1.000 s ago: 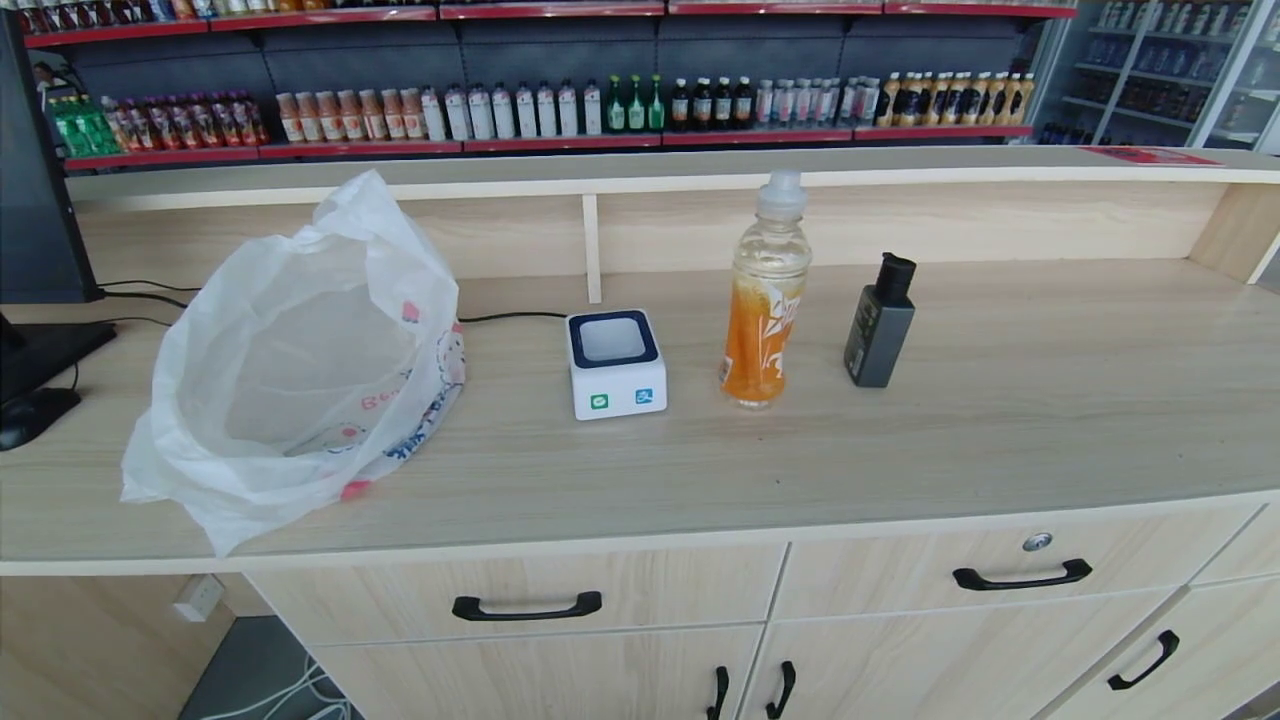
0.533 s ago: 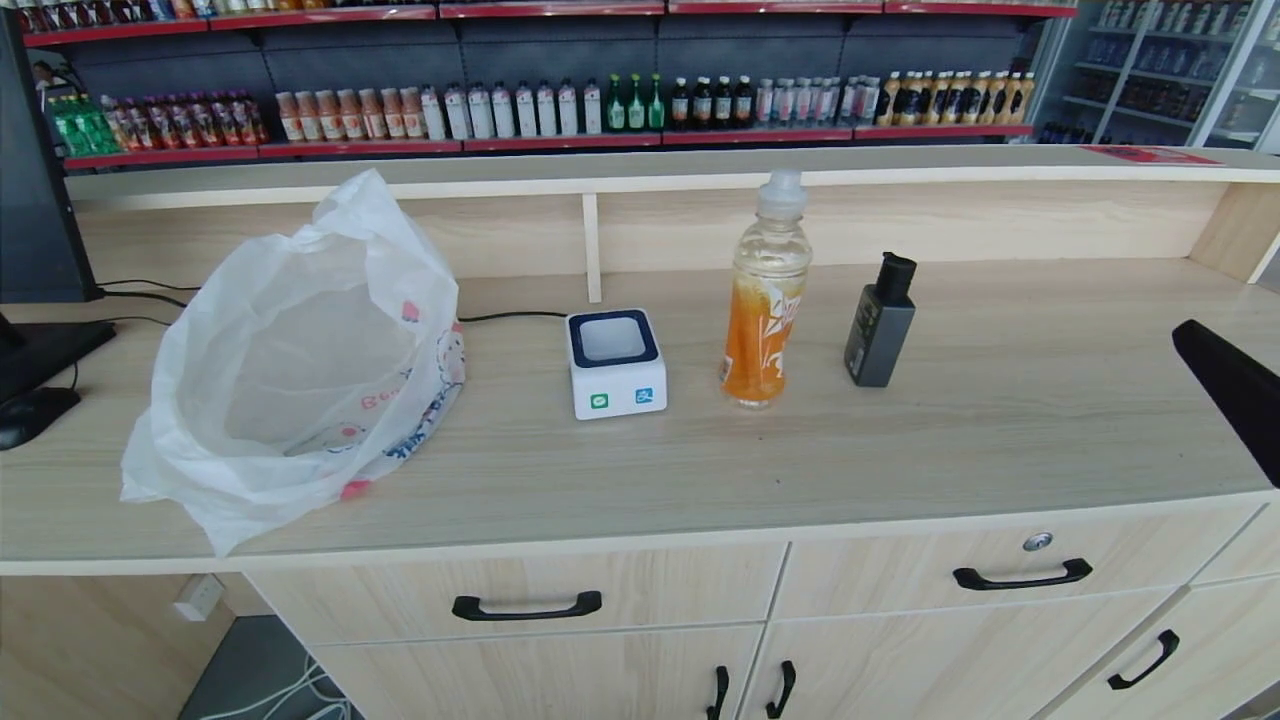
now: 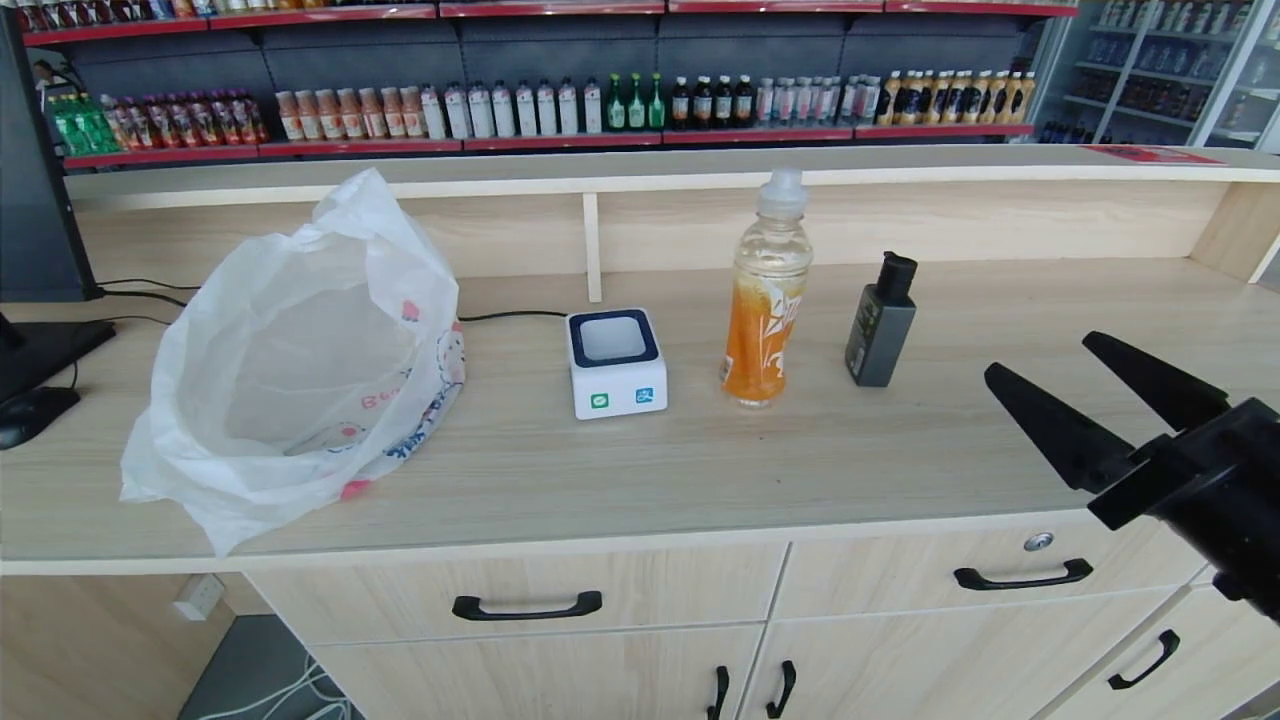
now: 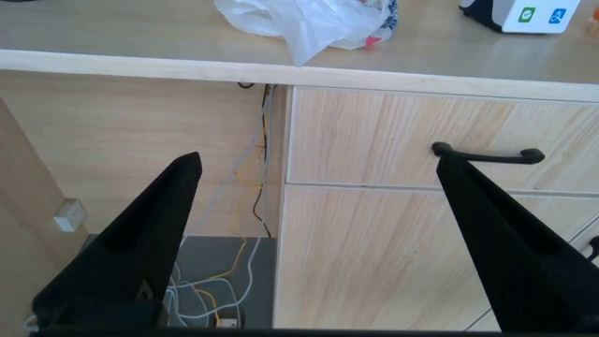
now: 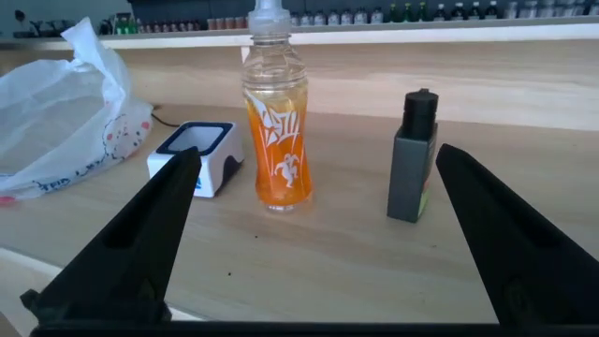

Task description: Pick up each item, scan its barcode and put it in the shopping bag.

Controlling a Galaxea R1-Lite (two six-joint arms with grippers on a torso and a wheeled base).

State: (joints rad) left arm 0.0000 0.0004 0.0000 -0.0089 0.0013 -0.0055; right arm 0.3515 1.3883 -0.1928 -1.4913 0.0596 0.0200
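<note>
The right gripper (image 3: 1040,355) hovers by the front edge of the counter (image 3: 900,460), jaws spread wide and holding nothing. Ahead of them stand the dark bottle (image 3: 880,325) and the orange drink bottle (image 3: 765,300), with the scanner (image 3: 615,362) and shopping bag (image 3: 300,370) farther off. The left gripper (image 4: 318,159), jaws also spread, faces the drawer (image 4: 393,136) below.

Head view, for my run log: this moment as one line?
right hand: open, empty | orange bottle, dark bottle: upright on counter
</note>
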